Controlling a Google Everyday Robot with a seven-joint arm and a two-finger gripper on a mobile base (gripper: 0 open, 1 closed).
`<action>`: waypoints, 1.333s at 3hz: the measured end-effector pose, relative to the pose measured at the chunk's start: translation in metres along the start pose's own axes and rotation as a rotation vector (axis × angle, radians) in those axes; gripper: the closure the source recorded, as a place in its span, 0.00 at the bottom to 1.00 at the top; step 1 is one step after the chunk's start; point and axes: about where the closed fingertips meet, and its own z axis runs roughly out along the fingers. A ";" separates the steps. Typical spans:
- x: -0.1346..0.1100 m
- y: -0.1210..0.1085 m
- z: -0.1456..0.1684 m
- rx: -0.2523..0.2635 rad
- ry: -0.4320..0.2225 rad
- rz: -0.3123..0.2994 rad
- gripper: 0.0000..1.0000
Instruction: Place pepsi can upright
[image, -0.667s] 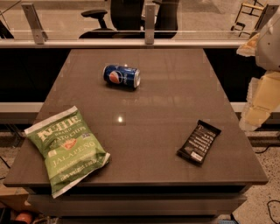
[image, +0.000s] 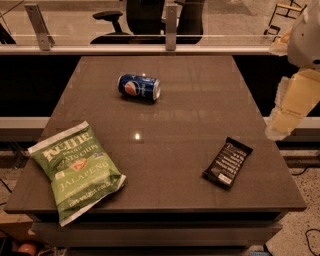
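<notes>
lying on its side well apart from your gripper (image: 287, 112) beside the table (image: 200, 130), which is open and empty, the pepsi can (image: 139, 88) looks untouched; everything remains.

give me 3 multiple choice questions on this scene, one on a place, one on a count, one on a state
1. Where is the gripper?
A. right of the table, off it
B. low over its middle
C. at its left edge

2. How many things lie on the table?
A. two
B. three
C. five

3. How is the pepsi can?
A. upright
B. on its side
C. crushed flat

Answers:
1. A, it hangs past the right edge.
2. B, pepsi can, chip bag and snack bar.
3. B, its silver end faces sideways.
</notes>
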 end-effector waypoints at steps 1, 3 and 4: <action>-0.024 -0.008 -0.009 -0.008 -0.017 0.031 0.00; -0.068 -0.030 -0.016 -0.038 -0.050 0.123 0.00; -0.092 -0.042 -0.013 -0.049 -0.062 0.152 0.00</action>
